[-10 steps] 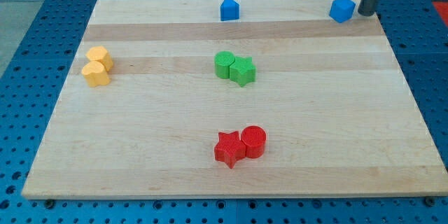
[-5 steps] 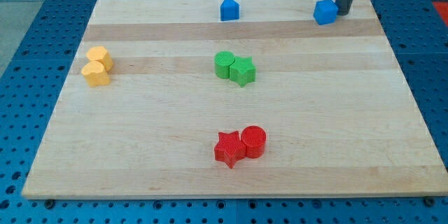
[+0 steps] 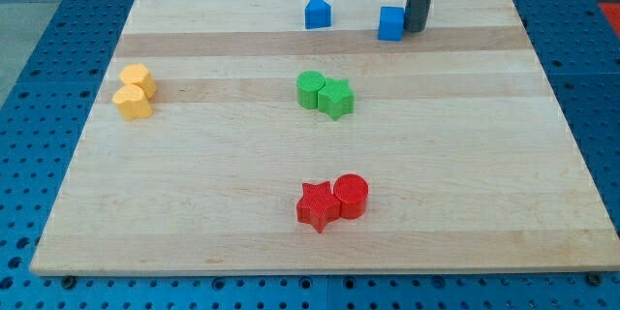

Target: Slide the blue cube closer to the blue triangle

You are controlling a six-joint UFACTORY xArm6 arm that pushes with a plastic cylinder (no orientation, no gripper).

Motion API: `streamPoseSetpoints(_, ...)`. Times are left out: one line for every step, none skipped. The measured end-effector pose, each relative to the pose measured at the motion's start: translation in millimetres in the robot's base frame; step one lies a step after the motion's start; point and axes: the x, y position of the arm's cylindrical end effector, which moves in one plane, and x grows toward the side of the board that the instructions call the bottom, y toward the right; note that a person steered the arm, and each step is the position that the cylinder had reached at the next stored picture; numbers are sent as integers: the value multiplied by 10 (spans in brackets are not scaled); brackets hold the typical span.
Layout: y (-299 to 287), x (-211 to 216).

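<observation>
The blue cube (image 3: 391, 22) sits near the view's top edge of the wooden board (image 3: 465, 155), right of centre. The blue triangle (image 3: 317, 13) stands to its left, a short gap between them. My tip (image 3: 415, 29) is at the cube's right side, touching it or nearly so. The dark rod rises from there out of the view's top.
A green cylinder (image 3: 310, 89) and green star (image 3: 336, 98) touch at the board's middle. A red star (image 3: 317, 205) and red cylinder (image 3: 351, 196) touch near the bottom. Two yellow blocks (image 3: 134, 92) sit together at the left.
My tip has moved left along the top of the board, pushing the blue cube left toward the blue triangle. The other blocks have not moved.
</observation>
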Motion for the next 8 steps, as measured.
streamPoseSetpoints(-133,65)
streamPoseSetpoints(-291,65)
streamPoseSetpoints(-445,32)
streamPoseSetpoints(-604,-20)
streamPoseSetpoints(-729,-89)
streamPoseSetpoints(-742,-132)
streamPoseSetpoints(-742,-133)
streamPoseSetpoints(-742,-135)
